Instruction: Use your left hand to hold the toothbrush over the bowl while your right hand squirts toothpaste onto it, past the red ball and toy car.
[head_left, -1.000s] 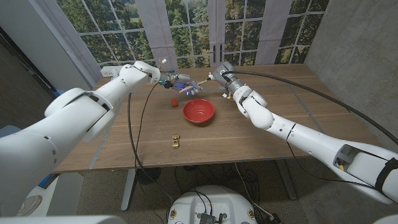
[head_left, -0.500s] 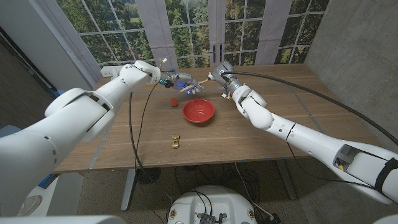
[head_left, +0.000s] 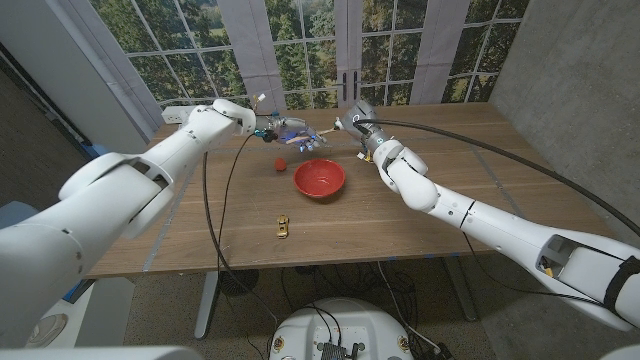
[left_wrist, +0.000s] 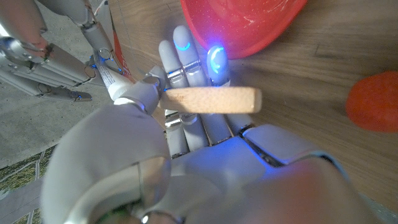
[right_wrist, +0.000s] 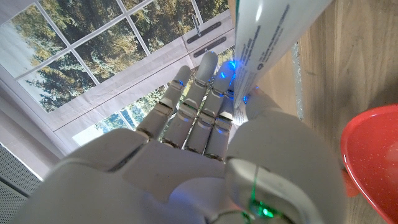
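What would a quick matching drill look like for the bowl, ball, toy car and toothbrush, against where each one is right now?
Things:
1. red bowl
2. red ball
3. yellow toy car
4. wooden toothbrush

Places:
A. held in the left hand
B. on the table nearest the robot, well short of the bowl
C. mid-table, below and between the two raised hands
D. on the table just left of the bowl, towards the left hand

Pairs: 1-C, 2-D, 3-B, 4-A

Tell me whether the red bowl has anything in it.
Empty, as far as visible: the head view shows the red bowl with a plain red inside. Neither the toothbrush nor the toothpaste tube is in it.
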